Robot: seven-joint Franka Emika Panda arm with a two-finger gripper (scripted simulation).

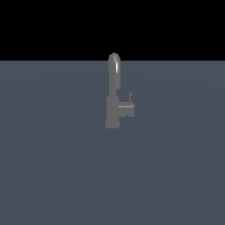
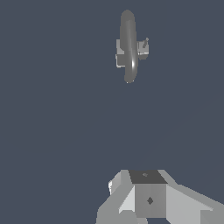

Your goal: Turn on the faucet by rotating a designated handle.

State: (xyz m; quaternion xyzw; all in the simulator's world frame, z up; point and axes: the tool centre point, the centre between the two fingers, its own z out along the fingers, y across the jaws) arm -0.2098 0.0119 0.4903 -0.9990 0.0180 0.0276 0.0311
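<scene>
Well apart from the faucet (image 2: 128, 46) and its handle (image 2: 143, 47), the tool (image 2: 148, 197) hovers; its grip state cannot be told.

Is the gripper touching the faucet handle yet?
Apart. The wrist view shows bare floor between the gripper and the handle on the faucet.

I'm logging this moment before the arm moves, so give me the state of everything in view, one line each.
faucet: upright on the surface, untouched.
spout: curved over at the top, no water visible.
handle: thin lever upright, nothing gripping it.
gripper: far from the faucet, holding nothing; jaw opening cannot be told.
</scene>
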